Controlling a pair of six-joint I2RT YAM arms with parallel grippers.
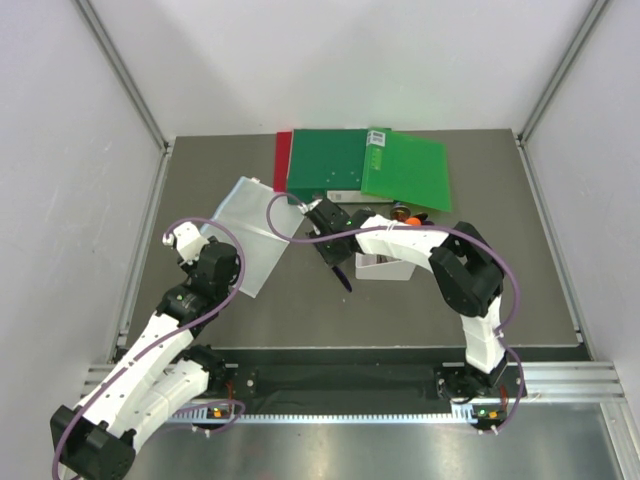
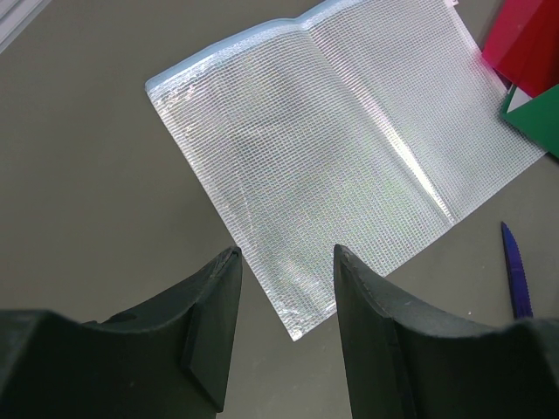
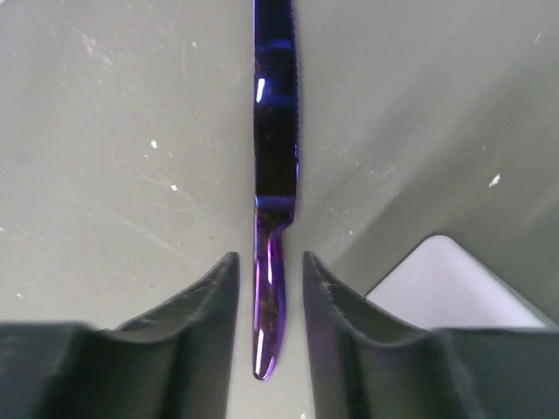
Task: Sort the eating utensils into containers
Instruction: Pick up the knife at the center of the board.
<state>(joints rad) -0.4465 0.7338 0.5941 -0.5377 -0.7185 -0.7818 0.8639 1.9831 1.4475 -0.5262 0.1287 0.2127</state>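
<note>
Dark grey counter (image 1: 300, 320) beneath both arms. Beyond the right claw (image 1: 335, 258), overlapping green folders (image 1: 365, 165), with the edge of a red folder (image 1: 283, 160) showing beside them. Directly below and ahead of the left claw (image 2: 286, 253), a clear plastic sheet (image 2: 349, 140) with a fine mesh pattern, lying flat. Just beside the right claw, on the side away from the left claw, a small white bin (image 1: 385, 268), mostly hidden by the arm.

Left claw: about half open, nothing between its fingers, hovering over the near edge of the sheet.

Right claw: fingers (image 3: 218, 297) spread only narrowly, straddling the handle of a dark blue knife (image 3: 275, 157). A sliver of counter visible on each side of the handle, so apparently not pinching it.

Knife: seemingly flat on the counter, handle end between the right claw's fingers, blade pointing straight ahead of the claw. Glossy blue-violet finish, with what look like fine teeth along one edge of the blade.

Handling, as a judgement: probably thin, stiff and light, with a slick polished surface likely to slip or pivot in a loose pinch. Lying low, so fingertips probably need to come right down to the counter. Best hold likely across the narrow handle near where it meets the blade, for balance.
</note>
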